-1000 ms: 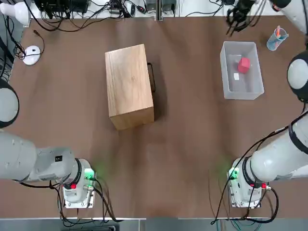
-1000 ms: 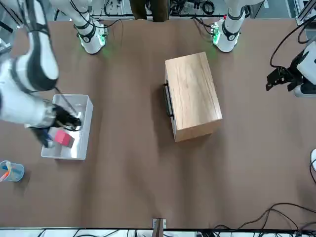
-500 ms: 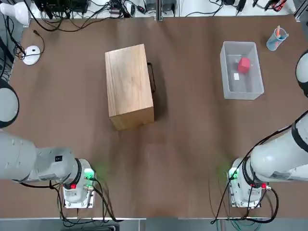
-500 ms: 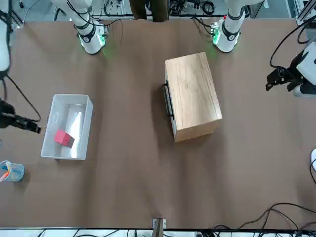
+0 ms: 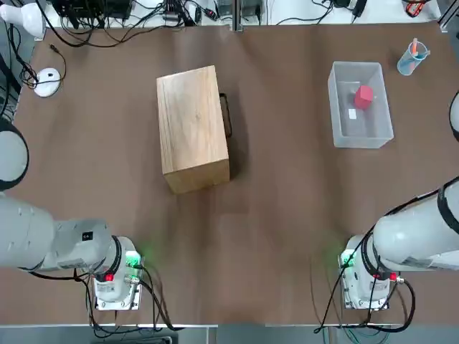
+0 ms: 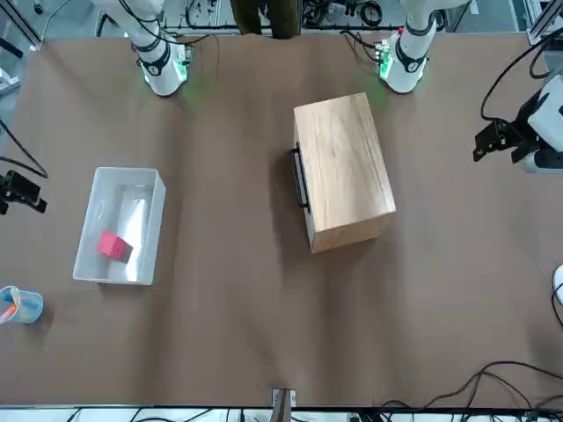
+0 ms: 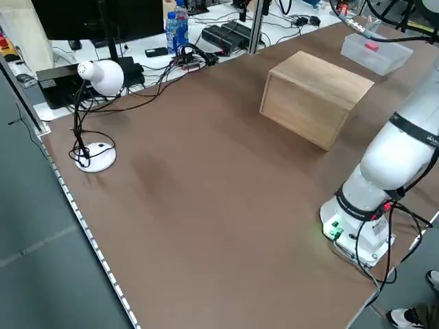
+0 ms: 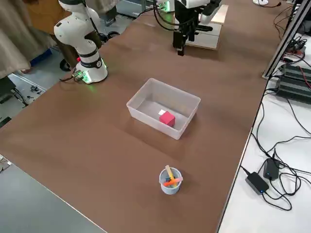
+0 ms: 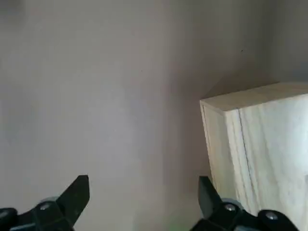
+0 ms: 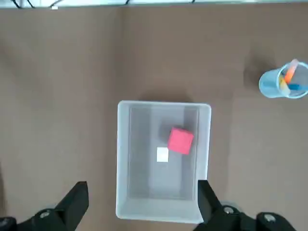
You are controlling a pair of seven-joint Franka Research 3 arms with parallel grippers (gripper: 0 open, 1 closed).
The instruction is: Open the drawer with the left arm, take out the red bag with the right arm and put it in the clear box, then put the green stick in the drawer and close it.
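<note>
Lying in the clear box [image 5: 341, 100], the red bag [image 5: 363, 96] is being overlooked by the spread, empty right gripper [image 10: 139, 204]. The drawer [image 5: 224, 115] is being kept shut; the left gripper [image 9: 143, 202], also spread, is being held beside the cabinet [image 5: 191, 127]. The green stick is being looked for first, since none is being shown.

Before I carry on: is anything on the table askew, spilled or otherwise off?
Nothing spilled or damaged. The cabinet sits slightly skewed on the table, its drawer shut. The red bag lies in the clear box. The blue cup stands upright. No green stick is in view.

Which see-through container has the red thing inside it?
The big clear box, not the little blue cup. The red bag lies on its floor by a white label; the cup only holds orange, blue and yellow sticks.
</note>
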